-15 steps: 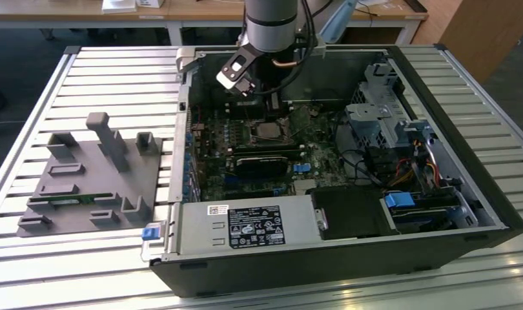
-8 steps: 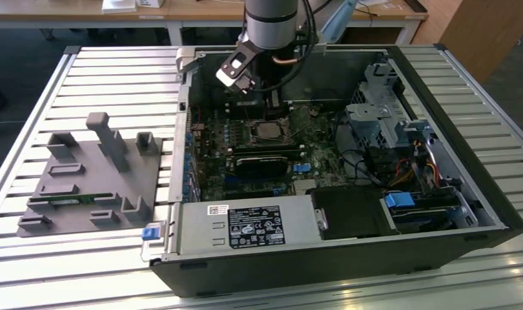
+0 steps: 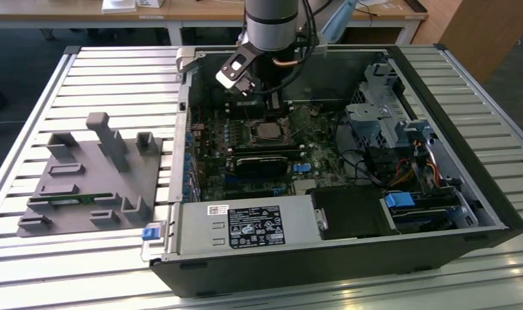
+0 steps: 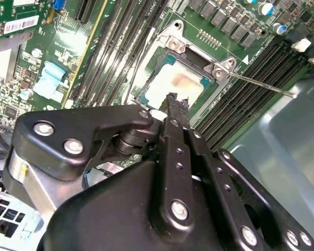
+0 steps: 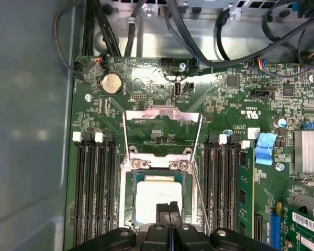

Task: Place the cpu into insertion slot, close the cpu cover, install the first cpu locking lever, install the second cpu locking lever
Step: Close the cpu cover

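My gripper (image 5: 168, 208) hangs just over the cpu (image 5: 149, 196), jaws clenched on nothing. Cpu's in the slot (image 5: 129, 204); cover (image 5: 162, 112) open.

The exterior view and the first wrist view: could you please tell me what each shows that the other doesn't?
Exterior view: the grey fixture tray on the slatted table, to the exterior view's left of the open case, and the labelled power supply. First wrist view: the coin battery and the cpu cover standing raised. Both: the cpu lying in the insertion slot, with the shut tool over it.
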Controlling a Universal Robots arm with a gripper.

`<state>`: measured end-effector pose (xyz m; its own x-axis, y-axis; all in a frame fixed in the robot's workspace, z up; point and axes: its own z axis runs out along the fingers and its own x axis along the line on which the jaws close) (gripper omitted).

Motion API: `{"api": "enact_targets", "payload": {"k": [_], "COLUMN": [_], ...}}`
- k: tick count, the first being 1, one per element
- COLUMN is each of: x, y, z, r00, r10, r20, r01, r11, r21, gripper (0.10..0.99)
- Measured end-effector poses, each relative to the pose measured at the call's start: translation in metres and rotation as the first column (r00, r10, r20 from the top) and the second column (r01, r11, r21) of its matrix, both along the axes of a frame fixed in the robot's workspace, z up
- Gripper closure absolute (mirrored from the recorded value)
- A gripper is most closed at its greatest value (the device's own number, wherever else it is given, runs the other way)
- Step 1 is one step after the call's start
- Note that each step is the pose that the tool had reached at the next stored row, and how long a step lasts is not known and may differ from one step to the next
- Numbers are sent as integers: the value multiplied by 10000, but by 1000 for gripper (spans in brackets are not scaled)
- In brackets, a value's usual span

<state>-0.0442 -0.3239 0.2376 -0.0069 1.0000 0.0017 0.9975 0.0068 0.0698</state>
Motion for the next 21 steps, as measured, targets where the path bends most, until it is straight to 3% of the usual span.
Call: {"api": "enact_targets", "payload": {"k": [2, 6, 10, 16, 21], "x": [34, 162, 173, 178, 308], "y": [0, -1, 0, 0, -1], "z": [-1, -2, 35, 155, 155], "r00": [10000, 10000, 9999, 9999, 9996], "r10": [1, 2, 2, 3, 0], "r20": [-15, -92, -138, -154, -271], "r01": [-1, -2, -1, -2, 1], "r11": [10000, 10000, 10000, 10000, 10000], "r21": [0, 12, 25, 33, 34], "gripper": [965, 965, 965, 965, 965]}}
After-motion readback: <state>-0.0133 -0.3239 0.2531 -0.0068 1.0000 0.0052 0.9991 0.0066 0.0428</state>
